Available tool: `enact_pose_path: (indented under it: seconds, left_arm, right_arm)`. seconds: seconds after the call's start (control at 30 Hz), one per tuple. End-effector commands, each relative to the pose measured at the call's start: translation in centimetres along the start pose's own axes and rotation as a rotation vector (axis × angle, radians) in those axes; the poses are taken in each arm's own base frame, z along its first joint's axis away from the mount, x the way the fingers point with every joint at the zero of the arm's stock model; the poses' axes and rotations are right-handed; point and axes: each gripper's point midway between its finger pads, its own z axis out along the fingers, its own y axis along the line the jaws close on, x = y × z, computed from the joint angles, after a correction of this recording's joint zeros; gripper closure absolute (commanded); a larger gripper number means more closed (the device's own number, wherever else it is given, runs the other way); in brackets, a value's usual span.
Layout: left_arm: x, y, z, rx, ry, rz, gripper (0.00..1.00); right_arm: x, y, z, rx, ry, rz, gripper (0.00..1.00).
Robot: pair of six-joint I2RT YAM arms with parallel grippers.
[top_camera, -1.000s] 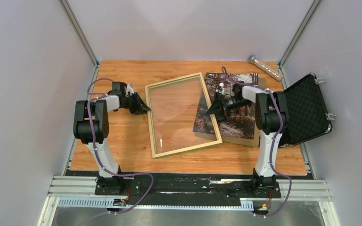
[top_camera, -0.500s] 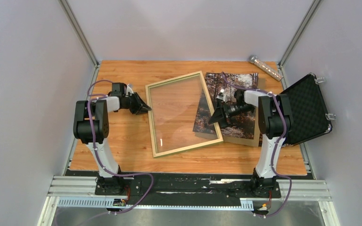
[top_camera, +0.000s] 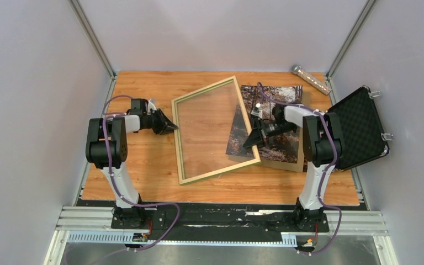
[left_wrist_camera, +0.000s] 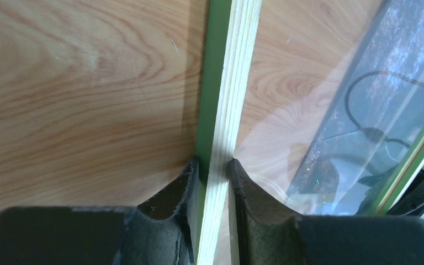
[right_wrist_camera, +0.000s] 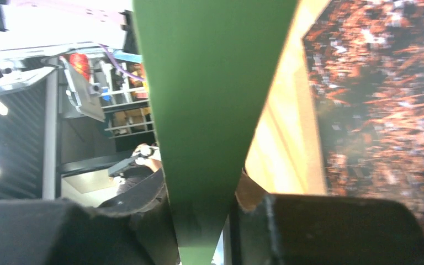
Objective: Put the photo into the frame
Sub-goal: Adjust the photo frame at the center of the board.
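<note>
The frame [top_camera: 220, 171] lies pale wood side up in the middle of the table, its glass showing the wood grain beneath. My left gripper [top_camera: 169, 127] is shut on its left rail [left_wrist_camera: 227, 83], one finger [left_wrist_camera: 176, 190] on each side. The right gripper [top_camera: 252, 139] is shut on its right rail, which fills the right wrist view as a green band [right_wrist_camera: 210, 99]. That side is raised and overlaps the photo [top_camera: 280, 148], an autumn forest print lying face up, blurred orange at the right edge [right_wrist_camera: 386, 110] of the right wrist view.
A brown backing board [top_camera: 284, 165] lies under the photo, with its near edge showing. An open black case [top_camera: 359, 130] stands at the table's right edge. A clear tube [top_camera: 311, 79] lies at the back right corner. Grey walls enclose the wooden table [top_camera: 143, 171].
My right gripper has moved onto the frame's right rail and shut on it. That side and the frame's far corner have risen a little. The left gripper has not moved.
</note>
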Motion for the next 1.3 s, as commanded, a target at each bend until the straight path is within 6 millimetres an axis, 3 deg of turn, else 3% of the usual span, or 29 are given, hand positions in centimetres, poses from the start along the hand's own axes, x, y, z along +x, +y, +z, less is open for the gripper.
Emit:
enact_pose_path:
  seconds: [0.0,0.13,0.4,0.67,0.8,1.03,1.27]
  left_arm:
    - [1.1,2.7,0.6,-0.084,0.002,-0.029,1.00]
    - [0.9,2.7,0.6,-0.079,-0.010,-0.005,1.00]
    - [0.6,2.5,0.6,-0.068,-0.023,0.034,1.00]
    - [0.3,1.6,1.0,-0.020,-0.025,0.087,1.00]
    - [-0.1,1.1,0.8,-0.012,-0.030,0.126,1.00]
    - [-0.1,1.3,0.6,-0.028,-0.031,0.157,1.00]
    - [-0.2,1.7,0.6,-0.043,-0.028,0.163,1.00]
  right_arm:
    - [-1.2,6.8,-1.6,-0.186,-0.093,-0.185,0.79]
    - [-1.3,9.4,-2.1,-0.263,-0.134,-0.234,0.81]
    - [-2.0,11.1,-2.3,-0.325,-0.187,-0.278,0.91]
    - [-1.1,14.1,-0.8,-0.378,-0.145,-0.337,0.90]
    - [-1.2,14.7,-0.5,-0.395,-0.144,-0.357,0.83]
    - [-1.4,14.0,-1.0,-0.367,-0.152,-0.362,0.58]
    - [-2.1,13.2,-2.9,-0.345,-0.209,-0.331,0.51]
